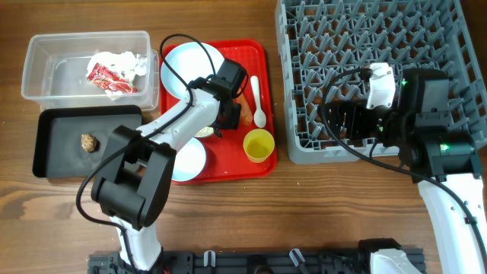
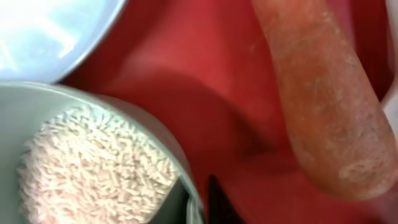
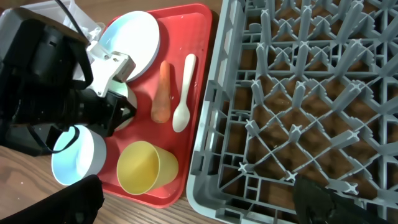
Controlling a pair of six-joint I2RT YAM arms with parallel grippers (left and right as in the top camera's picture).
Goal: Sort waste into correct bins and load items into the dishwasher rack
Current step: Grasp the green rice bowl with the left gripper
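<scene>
Left pincer (image 1: pixel 226 122) low between carrot (image 2: pixel 323 99) and pale-green bowl (image 2: pixel 37 102) of rice (image 2: pixel 93 165), almost closed.

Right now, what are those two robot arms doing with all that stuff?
The left gripper is down over the red tray, close to the pale-green bowl of rice, with the carrot lying beside it. The right gripper hangs open over the dishwasher rack, holding nothing. The wrapper sits in the clear tub and a brown lump in the black tray. The plate, yellow cup and spoon lie on the red tray.
</scene>
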